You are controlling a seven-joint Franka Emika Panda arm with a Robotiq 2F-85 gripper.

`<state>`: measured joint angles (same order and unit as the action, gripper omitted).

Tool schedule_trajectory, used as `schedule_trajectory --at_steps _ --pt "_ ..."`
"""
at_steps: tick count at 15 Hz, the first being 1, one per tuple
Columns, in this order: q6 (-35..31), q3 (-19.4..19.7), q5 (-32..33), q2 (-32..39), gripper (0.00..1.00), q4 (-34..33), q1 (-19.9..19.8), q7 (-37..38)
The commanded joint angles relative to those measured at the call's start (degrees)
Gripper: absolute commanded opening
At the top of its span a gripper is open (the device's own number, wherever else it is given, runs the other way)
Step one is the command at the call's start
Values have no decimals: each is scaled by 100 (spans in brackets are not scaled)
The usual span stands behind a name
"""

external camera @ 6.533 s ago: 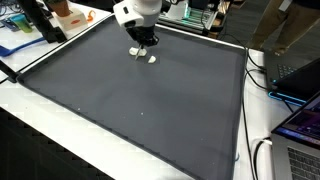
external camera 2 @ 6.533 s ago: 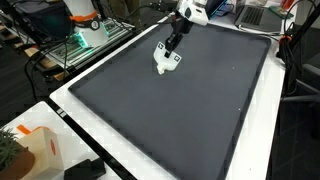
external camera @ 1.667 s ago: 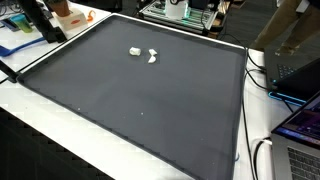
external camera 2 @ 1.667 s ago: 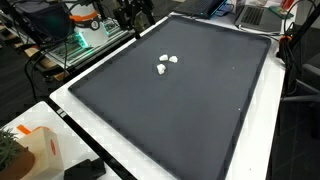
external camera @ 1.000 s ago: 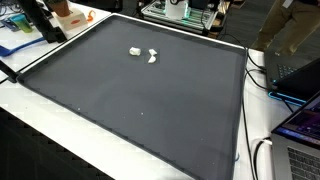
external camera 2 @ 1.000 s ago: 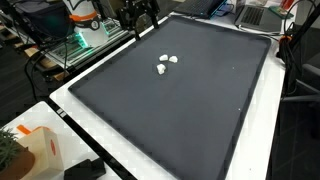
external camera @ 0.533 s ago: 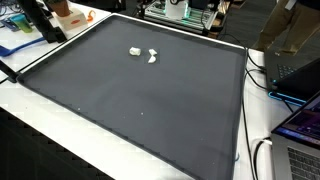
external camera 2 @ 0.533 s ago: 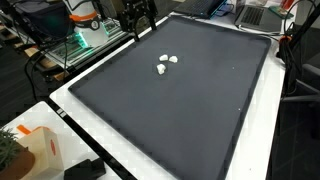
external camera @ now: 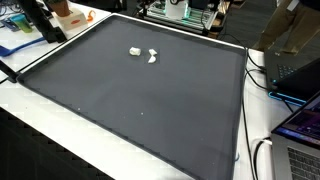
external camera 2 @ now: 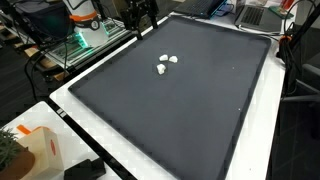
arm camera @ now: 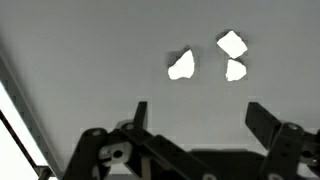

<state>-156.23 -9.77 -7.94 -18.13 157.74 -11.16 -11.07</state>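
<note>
Dark grey mat (external camera: 150, 110) covers nearly all of the white table (external camera: 60, 112), and on it lie only three small white pieces (arm camera: 181, 65). In the wrist view one piece lies just ahead of the gripper (arm camera: 200, 118), near the picture's middle. The other two sit close together further right, one beyond the other, and none touches the fingers (arm camera: 140, 115). The jaws stand wide apart with nothing between them. In both exterior views the pieces (external camera 2: 161, 68) huddle on the mat. They look light, irregular and perhaps crumbly. I'd judge a gentle pinch across one piece's narrow sides safest, since they may skid.
</note>
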Motion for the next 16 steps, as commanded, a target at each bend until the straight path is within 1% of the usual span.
schedule_trajectory --at_steps 1,5,8,10,12,13,14,15,16 --pt "125 215 417 214 100 1 520 694" --pt "173 130 786 562 100 2 846 1152" --pt "-546 195 701 1035 100 2 1074 1283" --pt "-1120 171 814 1370 100 5 1056 1569" --pt "-1554 135 1359 1673 100 6 860 2071" --pt "-1596 6 1724 1761 100 6 616 2314" --pt "-1598 83 2160 1822 100 5 553 2590" --pt "-1565 159 2407 1866 100 1 547 2738" --pt "-1537 194 2473 1909 100 -3 556 2767"
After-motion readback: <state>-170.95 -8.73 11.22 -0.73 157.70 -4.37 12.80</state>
